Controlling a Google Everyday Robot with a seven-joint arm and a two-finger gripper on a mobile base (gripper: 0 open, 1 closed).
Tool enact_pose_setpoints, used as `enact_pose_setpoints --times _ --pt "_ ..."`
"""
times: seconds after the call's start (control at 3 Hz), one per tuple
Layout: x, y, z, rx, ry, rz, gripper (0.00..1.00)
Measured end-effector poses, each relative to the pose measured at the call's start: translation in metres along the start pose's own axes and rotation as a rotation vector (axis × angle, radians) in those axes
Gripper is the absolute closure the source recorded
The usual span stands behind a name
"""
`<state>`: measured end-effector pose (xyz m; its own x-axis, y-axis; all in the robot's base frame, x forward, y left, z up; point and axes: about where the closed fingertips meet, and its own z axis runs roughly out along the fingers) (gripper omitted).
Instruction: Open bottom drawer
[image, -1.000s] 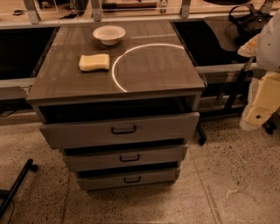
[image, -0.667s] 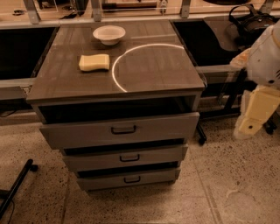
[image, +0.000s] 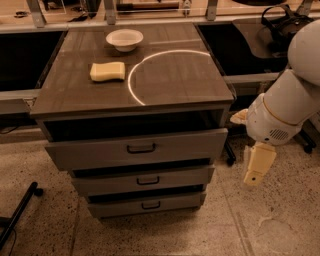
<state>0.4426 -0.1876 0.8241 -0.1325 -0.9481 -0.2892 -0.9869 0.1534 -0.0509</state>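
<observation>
Nearest, a speckled stone-like floor (image: 50, 230), with a dark pole (image: 17, 215) slanting across its left corner.

Just above, at the foot of the cabinet, the bottom drawer (image: 115, 207): lowest of three fronts, grey, flat and matte, the slimmest and narrowest of the stack. Carried a small dark bar handle (image: 150, 205) at its middle. Looked shut or very nearly so, though the shadow under the front above made that hard to judge. Stood exactly as a second before, untouched.

Off to the right, well apart from that drawer and level with the middle drawer (image: 110, 184), the gripper (image: 258, 167): a cream, blocky piece hanging downward from a smooth, rounded white arm (image: 285, 110). Touched nothing. Stood wide open, not clenched. Had come lower and closer to the cabinet's right side than a moment earlier.

Higher up, the top drawer (image: 100, 152), tallest and widest, with the same dark bar handle and a dark gap above it.

Farther back, the cabinet top (image: 175, 85), brown with a fine wood grain, crossed by a bright curved line (image: 131, 80). On its left part, a yellow rectangular sponge (image: 107, 71); behind that, a shallow white bowl (image: 124, 39). Both unmoved.
</observation>
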Motion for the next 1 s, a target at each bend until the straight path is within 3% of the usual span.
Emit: enact_pose_setpoints --times 0.33,1.0 --pt "0.000 0.000 0.000 0.000 0.000 0.000 0.00" --pt "0.010 0.017 0.073 -0.049 -0.020 -0.109 0.00"
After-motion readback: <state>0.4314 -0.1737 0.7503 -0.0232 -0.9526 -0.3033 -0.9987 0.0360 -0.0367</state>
